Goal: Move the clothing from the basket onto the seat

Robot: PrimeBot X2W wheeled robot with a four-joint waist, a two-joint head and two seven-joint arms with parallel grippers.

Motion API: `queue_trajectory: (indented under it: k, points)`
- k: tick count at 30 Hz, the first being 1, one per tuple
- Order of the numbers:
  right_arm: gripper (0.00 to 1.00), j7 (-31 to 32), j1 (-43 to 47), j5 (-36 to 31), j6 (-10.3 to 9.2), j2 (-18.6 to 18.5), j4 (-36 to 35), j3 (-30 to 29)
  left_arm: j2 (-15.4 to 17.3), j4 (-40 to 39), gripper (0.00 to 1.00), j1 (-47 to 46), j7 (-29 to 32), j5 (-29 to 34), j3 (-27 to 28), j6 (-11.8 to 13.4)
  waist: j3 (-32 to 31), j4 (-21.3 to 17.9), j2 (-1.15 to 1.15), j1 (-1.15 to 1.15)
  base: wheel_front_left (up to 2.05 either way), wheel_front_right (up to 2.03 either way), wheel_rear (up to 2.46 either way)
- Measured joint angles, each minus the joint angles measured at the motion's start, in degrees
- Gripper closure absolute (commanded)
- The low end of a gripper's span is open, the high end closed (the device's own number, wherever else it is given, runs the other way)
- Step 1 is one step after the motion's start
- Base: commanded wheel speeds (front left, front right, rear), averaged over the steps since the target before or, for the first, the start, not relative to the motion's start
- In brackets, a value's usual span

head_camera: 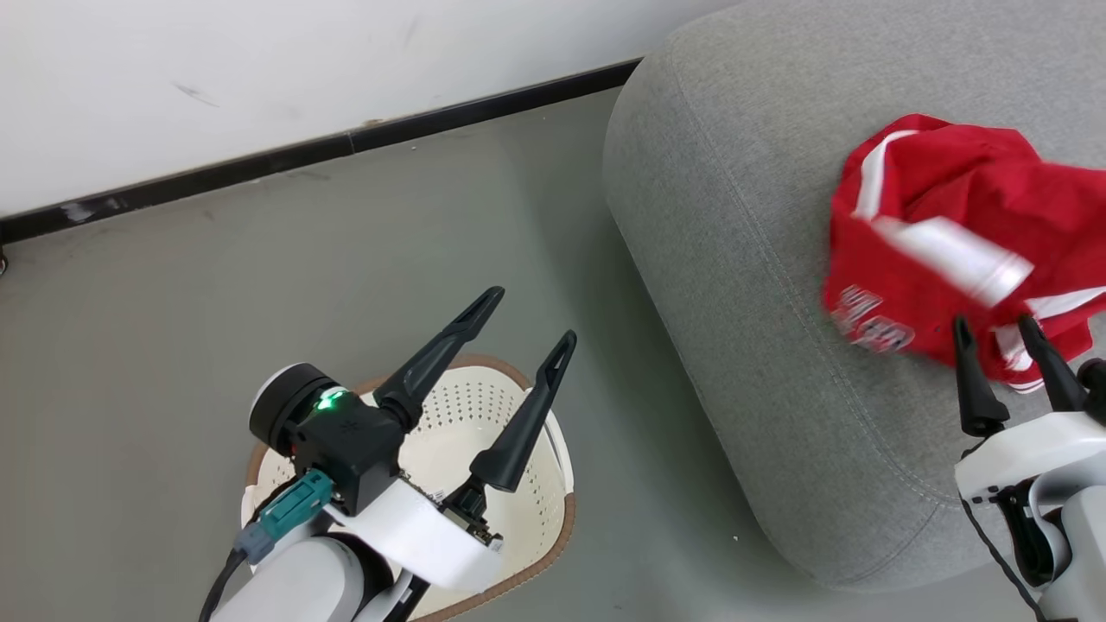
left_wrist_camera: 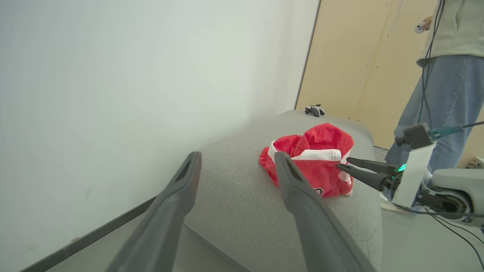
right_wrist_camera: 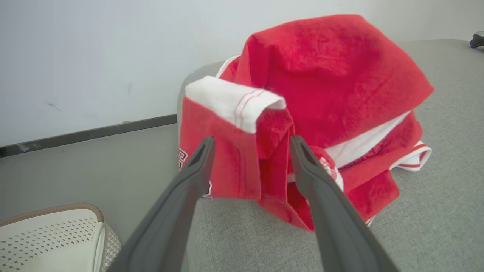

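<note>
A heap of red clothing (head_camera: 950, 199) with white trim lies on the grey seat (head_camera: 734, 259), near its right side. My right gripper (head_camera: 994, 324) is open at the heap's near edge. In the right wrist view its fingers (right_wrist_camera: 204, 158) stand on either side of a hanging red fold of the clothing (right_wrist_camera: 321, 75), jaws wide apart. My left gripper (head_camera: 529, 320) is open and holds nothing above the cream basket (head_camera: 484, 406) on the floor. The part of the basket's inside that shows has nothing in it; my left arm hides the rest.
A white wall with a dark baseboard (head_camera: 346, 142) runs behind the grey floor. In the left wrist view a person (left_wrist_camera: 446, 94) stands beyond the seat (left_wrist_camera: 242, 196), holding a controller. A small dark object (left_wrist_camera: 314, 110) lies on the seat's far end.
</note>
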Motion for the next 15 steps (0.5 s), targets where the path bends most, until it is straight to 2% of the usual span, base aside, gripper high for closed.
queue_trajectory:
  k: [15]
  points:
    - [0.00,-0.01,0.55,0.48,0.00,-1.87,-9.34,4.60,-0.42,0.96,0.00,2.85,-1.87,-0.97,1.30,1.57,-2.97,0.45,0.00,0.00,0.00,0.00,0.00]
